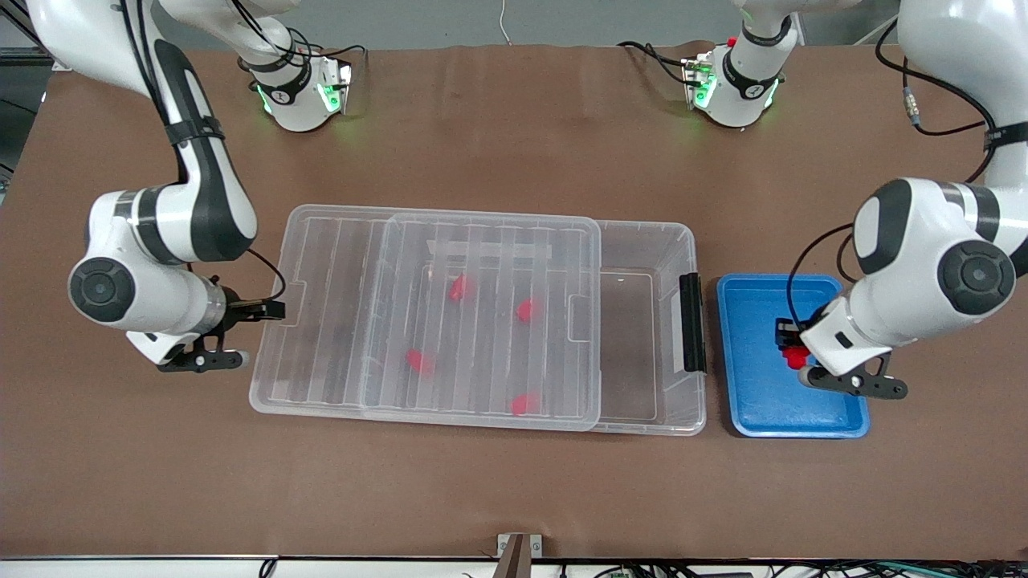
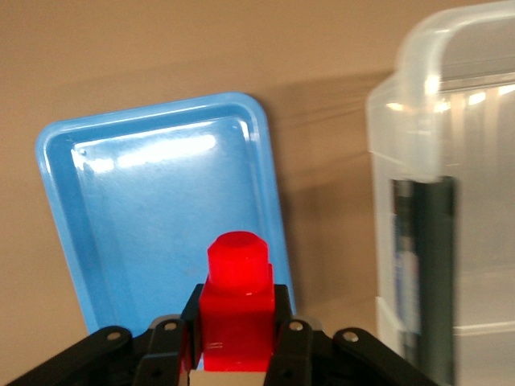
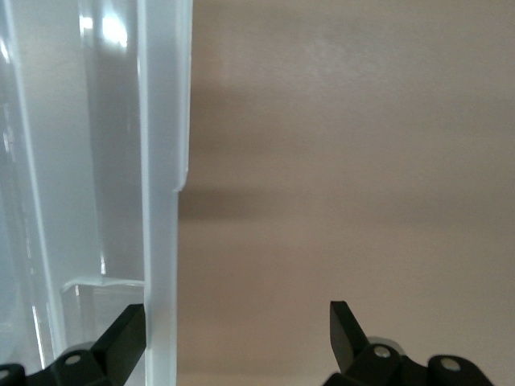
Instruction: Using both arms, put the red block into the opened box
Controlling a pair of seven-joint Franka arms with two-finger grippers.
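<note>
My left gripper [image 1: 791, 347] is shut on a small red block [image 1: 796, 359] over the blue tray [image 1: 755, 401]. In the left wrist view the red block [image 2: 237, 301] sits upright between the left gripper's [image 2: 237, 312] fingers, stud outward. The clear box [image 1: 692, 241] lies mid-table. Its ribbed lid [image 1: 482, 233] is slid toward the right arm's end, leaving a gap at the clip end. My right gripper [image 1: 271, 310] is open at the lid's short edge. In the right wrist view the lid rim [image 3: 161, 241] stands between the right gripper's [image 3: 237, 330] fingers, close to one finger.
Several red blocks [image 1: 459, 287] lie inside the box under the lid. A black clip [image 1: 691, 321] is on the box's short side facing the tray; the box corner [image 2: 451, 80] shows beside the tray [image 2: 145, 209]. Bare brown table surrounds both.
</note>
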